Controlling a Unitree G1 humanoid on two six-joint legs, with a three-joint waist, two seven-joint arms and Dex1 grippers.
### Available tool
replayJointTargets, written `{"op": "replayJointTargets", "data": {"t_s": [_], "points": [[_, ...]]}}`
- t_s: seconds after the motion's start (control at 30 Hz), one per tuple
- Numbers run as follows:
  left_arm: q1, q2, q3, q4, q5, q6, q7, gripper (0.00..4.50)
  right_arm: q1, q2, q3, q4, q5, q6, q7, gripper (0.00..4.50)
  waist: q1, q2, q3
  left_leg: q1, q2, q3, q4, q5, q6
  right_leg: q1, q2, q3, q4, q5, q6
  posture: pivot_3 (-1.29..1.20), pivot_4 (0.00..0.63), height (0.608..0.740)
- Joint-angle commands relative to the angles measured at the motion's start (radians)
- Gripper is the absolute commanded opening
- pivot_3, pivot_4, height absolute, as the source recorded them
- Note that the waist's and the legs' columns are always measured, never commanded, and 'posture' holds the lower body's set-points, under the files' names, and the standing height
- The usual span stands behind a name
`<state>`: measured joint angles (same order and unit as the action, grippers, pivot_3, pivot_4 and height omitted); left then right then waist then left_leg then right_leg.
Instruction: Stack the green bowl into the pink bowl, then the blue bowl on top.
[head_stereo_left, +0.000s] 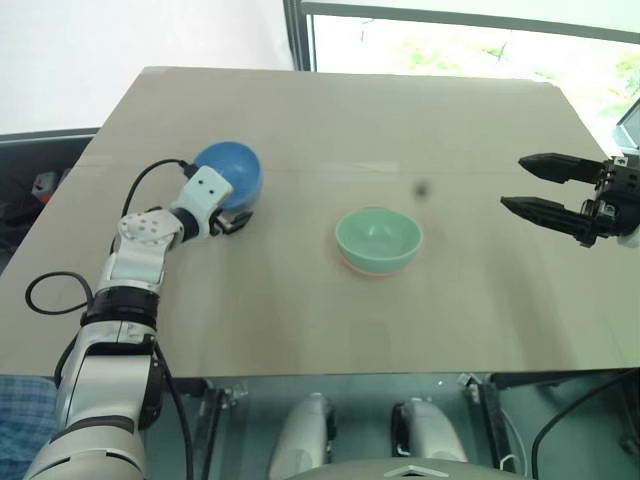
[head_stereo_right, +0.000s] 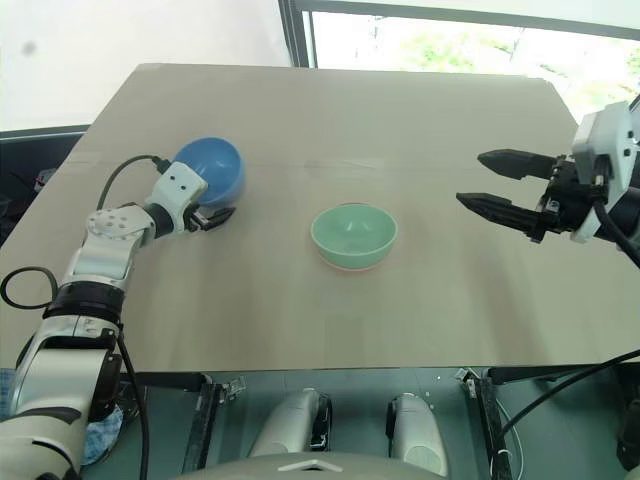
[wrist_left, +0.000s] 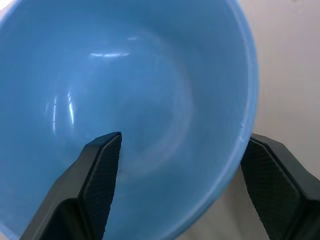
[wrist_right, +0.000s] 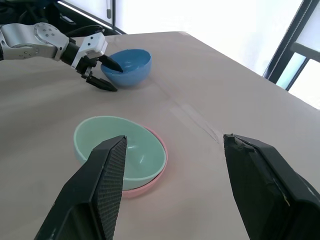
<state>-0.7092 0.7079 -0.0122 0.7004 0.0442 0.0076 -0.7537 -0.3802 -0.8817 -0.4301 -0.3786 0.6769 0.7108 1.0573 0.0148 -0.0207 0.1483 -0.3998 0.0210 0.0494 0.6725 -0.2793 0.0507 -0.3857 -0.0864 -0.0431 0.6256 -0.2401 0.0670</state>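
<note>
A: Where is the blue bowl (head_stereo_left: 229, 172)?
B: Far left on the table (head_stereo_left: 330, 330), tipped, mouth facing the left gripper (wrist_right: 102, 72), whose spread jaws straddle its rim, unclosed.

A: And the step in hand?
B: The green bowl (head_stereo_left: 378, 236) already sits in the pink bowl (wrist_right: 158, 170) mid-table. Next, I judge: pinch the rim, lift, level it. The right gripper (head_stereo_right: 492, 183) hangs open, empty.
</note>
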Motion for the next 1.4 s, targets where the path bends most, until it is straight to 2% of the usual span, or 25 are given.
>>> {"op": "replayJointTargets", "data": {"t_s": [0.03,0.07,0.1,0.23,0.33,0.57,0.77,0.9,1.07,1.17,1.33,1.4], "points": [[-0.038,0.006,0.007,0.012,-0.022,-0.040,-0.052,3.26,0.000,-0.026,-0.020,-0.022,0.017,-0.032,-0.010,3.30,-0.001,0.000,0.000,0.000,0.000,0.000,0.000,0.000,0.000,0.000,0.000,0.000,0.000,0.000,0.000,0.00,0.150,0.740],[-0.045,0.006,0.007,0.019,-0.020,-0.045,-0.059,3.10,-0.001,-0.027,-0.015,-0.020,0.018,-0.036,-0.011,3.30,-0.001,0.000,0.000,0.000,0.000,0.000,0.000,0.000,0.000,0.000,0.000,0.000,0.000,0.000,0.000,0.00,0.150,0.740],[-0.049,0.007,0.006,0.023,-0.018,-0.050,-0.063,2.58,0.000,-0.029,-0.012,-0.018,0.019,-0.039,-0.012,3.30,-0.001,0.000,0.000,0.000,0.000,0.000,0.000,0.000,0.000,0.000,0.000,0.000,0.000,0.000,0.000,0.00,0.150,0.740],[-0.061,0.009,-0.001,0.042,-0.008,-0.068,-0.085,1.40,-0.008,-0.036,-0.001,-0.008,0.021,-0.048,-0.014,3.30,-0.001,0.000,0.000,0.000,0.000,0.000,0.000,0.000,0.000,0.000,0.000,0.000,0.000,0.000,0.000,0.00,0.150,0.740],[-0.071,0.012,-0.013,0.057,0.000,-0.088,-0.115,0.08,-0.010,-0.039,0.011,0.000,0.017,-0.057,-0.019,3.30,0.000,0.000,0.000,0.000,0.000,0.000,0.000,0.000,0.000,0.000,0.000,0.000,0.000,0.000,0.000,0.00,0.150,0.740],[-0.175,-0.018,-0.053,0.106,0.009,-0.118,-0.202,0.04,-0.020,-0.039,0.036,0.010,0.018,-0.073,-0.028,3.30,0.003,0.000,0.000,0.000,-0.001,0.000,0.001,0.000,0.000,0.000,0.000,-0.001,0.000,0.000,0.000,0.00,0.150,0.740],[-0.294,-0.072,-0.082,0.112,-0.032,-0.134,-0.389,0.04,-0.029,-0.045,0.053,0.020,0.016,-0.085,-0.027,3.30,-0.001,0.000,0.000,-0.002,-0.003,-0.001,0.002,0.000,0.001,0.000,0.000,-0.001,0.001,0.000,0.000,0.00,0.150,0.740],[-0.389,-0.142,-0.124,0.018,-0.097,-0.132,-0.602,0.04,-0.026,-0.051,0.056,0.011,0.017,-0.083,-0.030,3.30,0.001,-0.001,0.000,-0.002,-0.003,-0.001,0.002,0.000,0.001,-0.001,0.000,-0.001,0.000,0.000,0.000,0.00,0.150,0.740],[-0.393,-0.192,-0.166,-0.181,-0.179,-0.101,-0.768,0.04,-0.011,-0.052,0.051,-0.010,0.022,-0.077,-0.040,3.30,-0.001,0.000,0.001,-0.003,-0.003,-0.001,0.003,-0.001,0.001,-0.001,0.000,-0.001,0.000,0.000,0.000,0.00,0.150,0.740],[-0.359,-0.170,-0.226,-0.327,-0.254,-0.058,-0.853,0.04,-0.006,-0.054,0.048,-0.017,0.024,-0.075,-0.049,3.30,-0.005,0.000,0.001,-0.003,-0.002,0.000,0.003,-0.001,0.001,-0.001,0.001,0.000,0.000,0.000,0.000,0.00,0.150,0.740],[-0.332,-0.084,-0.323,-0.449,-0.361,-0.003,-0.861,0.04,0.011,-0.053,0.039,-0.037,0.033,-0.071,-0.065,3.30,-0.003,0.001,0.001,-0.001,0.001,0.000,0.003,-0.001,0.001,-0.001,0.001,0.002,0.000,0.000,0.000,0.00,0.150,0.740],[-0.317,-0.055,-0.357,-0.484,-0.434,-0.038,-0.861,0.80,0.015,-0.053,0.038,-0.039,0.034,-0.073,-0.070,3.30,-0.002,0.001,0.001,-0.001,0.001,0.000,0.004,-0.001,0.002,0.000,0.001,0.002,0.000,0.000,0.000,0.00,0.150,0.740]]}}
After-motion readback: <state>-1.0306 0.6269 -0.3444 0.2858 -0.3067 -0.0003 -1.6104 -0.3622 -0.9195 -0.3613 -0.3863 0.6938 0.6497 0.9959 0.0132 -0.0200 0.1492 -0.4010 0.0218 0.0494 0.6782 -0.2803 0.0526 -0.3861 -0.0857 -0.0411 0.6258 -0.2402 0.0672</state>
